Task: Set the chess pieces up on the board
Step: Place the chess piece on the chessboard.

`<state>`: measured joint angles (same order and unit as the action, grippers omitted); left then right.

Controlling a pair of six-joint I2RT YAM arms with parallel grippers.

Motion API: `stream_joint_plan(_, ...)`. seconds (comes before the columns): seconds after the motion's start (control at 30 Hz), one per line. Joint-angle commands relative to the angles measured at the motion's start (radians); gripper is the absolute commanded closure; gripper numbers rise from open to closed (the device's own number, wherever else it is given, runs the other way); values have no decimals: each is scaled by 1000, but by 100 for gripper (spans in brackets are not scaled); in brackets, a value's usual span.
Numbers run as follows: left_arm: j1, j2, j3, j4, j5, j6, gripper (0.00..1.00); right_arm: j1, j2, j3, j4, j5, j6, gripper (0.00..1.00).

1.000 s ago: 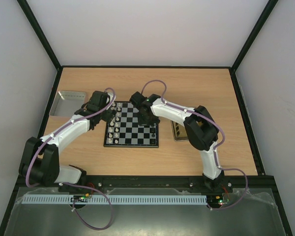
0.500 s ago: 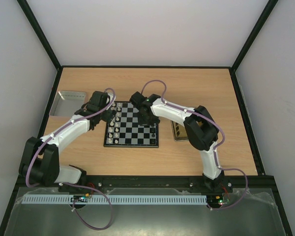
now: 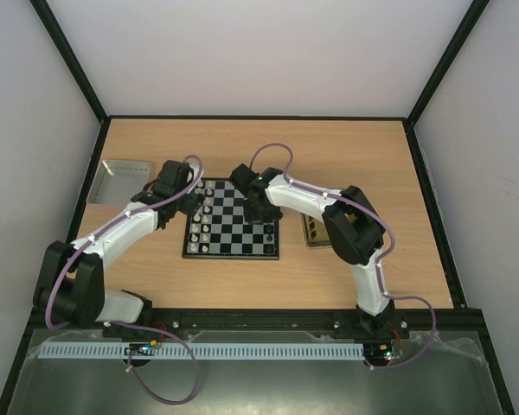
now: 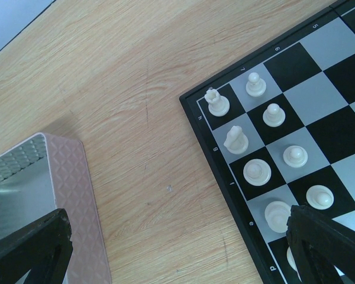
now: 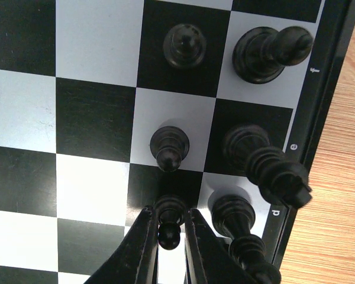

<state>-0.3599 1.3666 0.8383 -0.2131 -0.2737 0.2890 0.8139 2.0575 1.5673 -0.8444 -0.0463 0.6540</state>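
Squarely between right tool [image 5: 168, 212] tips, 1 black pawn [image 5: 169, 234].

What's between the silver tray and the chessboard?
Only bare wooden table lies between the tray and the board, as the left wrist view shows.

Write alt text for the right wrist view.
The right tool closely flanks a black pawn standing on the board; whether it grips is unclear. Five more black pieces stand nearby along the board's edge.
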Motion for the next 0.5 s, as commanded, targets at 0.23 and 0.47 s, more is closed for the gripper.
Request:
stream_joint_plan(0.23,-3,3,-8,15,-8,12,1,7,14,6,-19,4,-6,87)
stream_joint_plan(0.47,-3,6,-7,14,-9,12,1,8,6,2,-8,-11,-3,85)
